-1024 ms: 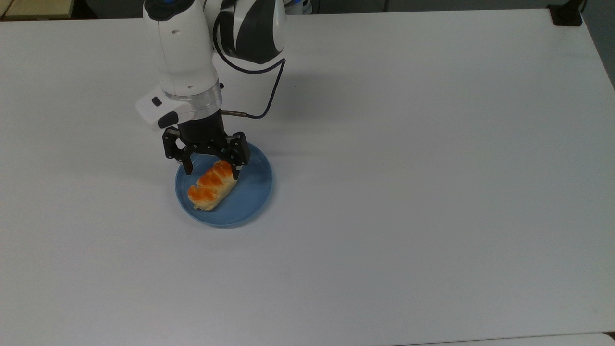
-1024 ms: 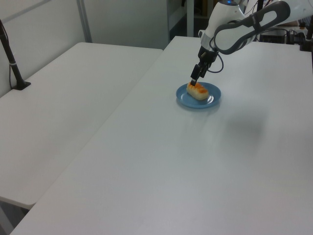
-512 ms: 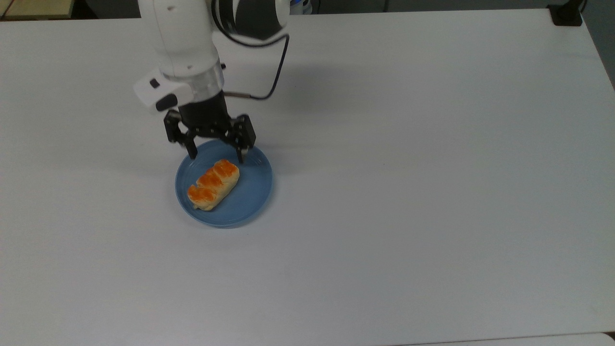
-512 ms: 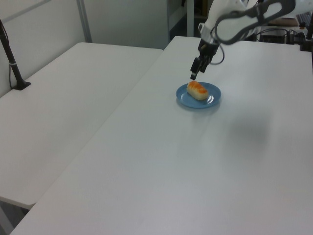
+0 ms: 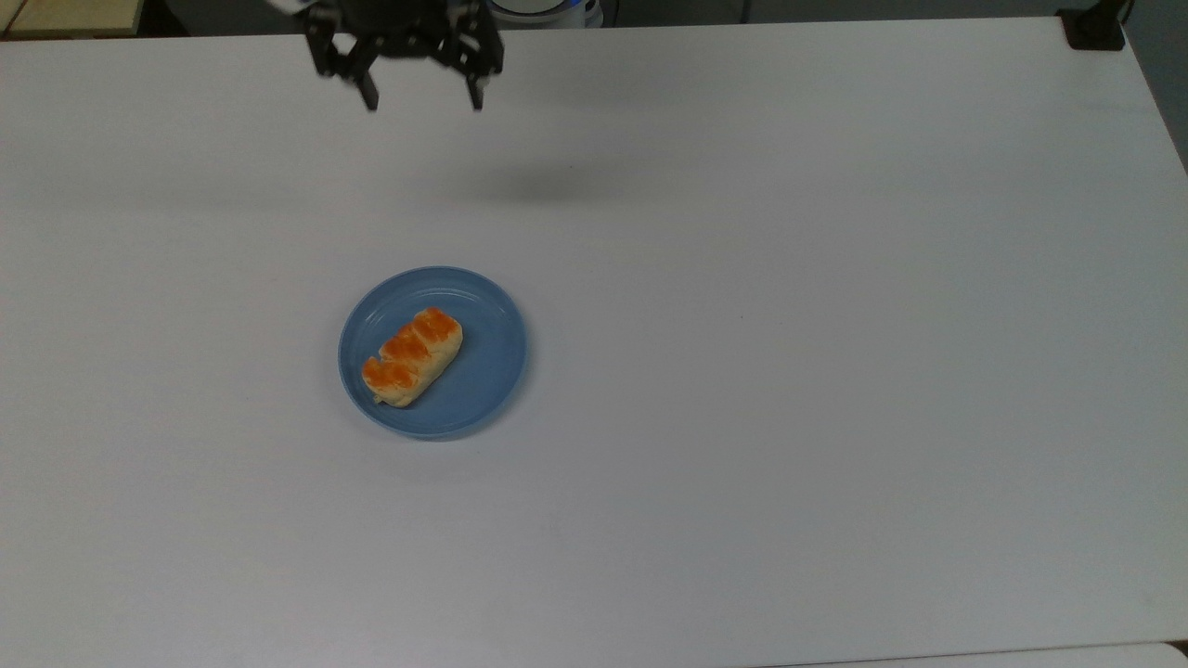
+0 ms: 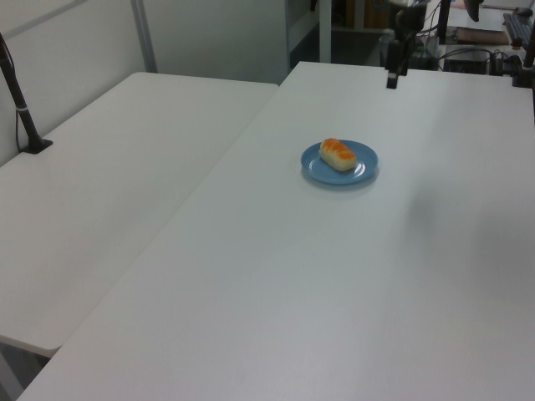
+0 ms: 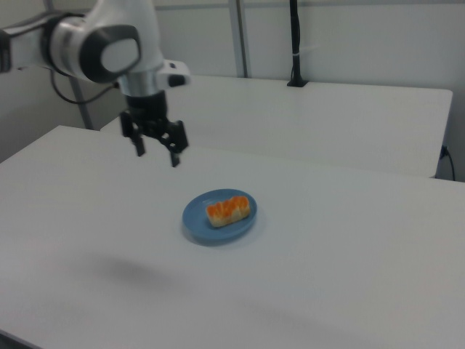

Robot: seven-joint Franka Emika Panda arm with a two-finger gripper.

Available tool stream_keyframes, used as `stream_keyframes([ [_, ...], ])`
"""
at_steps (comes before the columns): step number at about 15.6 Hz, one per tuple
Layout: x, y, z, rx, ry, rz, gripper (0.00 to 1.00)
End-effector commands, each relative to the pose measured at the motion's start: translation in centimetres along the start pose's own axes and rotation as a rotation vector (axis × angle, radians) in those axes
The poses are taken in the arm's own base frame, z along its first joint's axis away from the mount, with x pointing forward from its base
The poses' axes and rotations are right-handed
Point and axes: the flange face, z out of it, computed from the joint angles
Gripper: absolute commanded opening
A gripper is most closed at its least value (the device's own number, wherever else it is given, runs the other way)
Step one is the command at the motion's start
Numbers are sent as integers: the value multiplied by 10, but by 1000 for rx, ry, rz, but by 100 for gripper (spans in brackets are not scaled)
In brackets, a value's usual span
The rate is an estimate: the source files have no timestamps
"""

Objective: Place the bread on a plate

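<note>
The bread (image 5: 412, 356) (image 6: 338, 154) (image 7: 229, 209), a small pale roll with an orange-brown ridged top, lies on the round blue plate (image 5: 486, 371) (image 6: 364, 171) (image 7: 196, 218) in the middle of the white table. My gripper (image 5: 424, 100) (image 7: 156, 157) is open and empty, high above the table and well away from the plate, toward the top view's upper edge. In the left view the gripper (image 6: 391, 79) hangs beyond the plate at the far end of the table.
The white table (image 5: 835, 371) stretches wide around the plate. A second white table (image 6: 109, 167) stands beside it on the left view's left. A black post base (image 5: 1095, 28) sits at the far corner in the top view.
My gripper has risen away from the plate toward the top view's upper edge. The bread stays on the plate.
</note>
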Motion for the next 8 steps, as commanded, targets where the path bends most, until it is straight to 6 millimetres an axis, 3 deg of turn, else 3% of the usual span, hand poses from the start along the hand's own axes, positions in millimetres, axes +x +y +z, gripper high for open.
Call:
stream_keyframes([
  [1, -13, -29, -14, -31, -55, -40, 100],
  [6, -5, -11, -17, -38, -2, -30, 100],
  [8, -3, -11, -7, -34, -30, -54, 100],
])
